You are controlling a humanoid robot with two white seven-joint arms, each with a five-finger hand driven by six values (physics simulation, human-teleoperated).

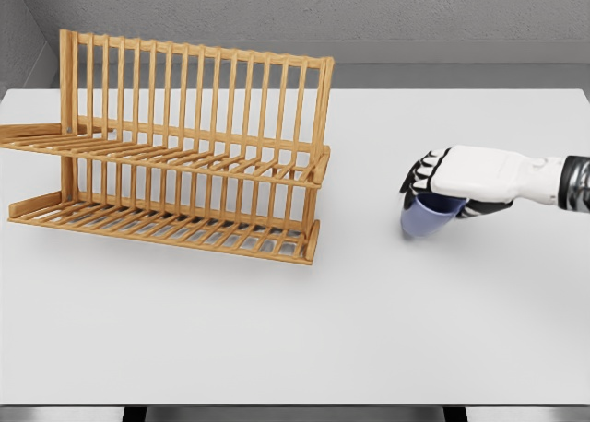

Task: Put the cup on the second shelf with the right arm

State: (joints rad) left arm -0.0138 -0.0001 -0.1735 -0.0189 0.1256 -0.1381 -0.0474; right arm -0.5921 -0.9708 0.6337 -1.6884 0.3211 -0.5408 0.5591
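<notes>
Right hand [461, 184]: enters from the right edge, white with dark finger joints, held over the right part of the counter, palm turned down.
Fingers [420, 178]: wrapped over the top of the cup, grasping it from above.
Cup [426, 217]: pale blue, under the right hand, tilted, its narrower end pointing down and left; whether it touches the counter cannot be told.
Rack [175, 146]: wooden, slatted, with a tall back and two shelves, standing on the left half of the counter, well apart from the cup.
Lower shelf [166, 227]: slats sloping toward the front, nothing on it.
Second shelf [166, 155]: the upper one, partway up the back, nothing on it.
Counter [295, 330]: white, flat, grey wall behind it.
</notes>
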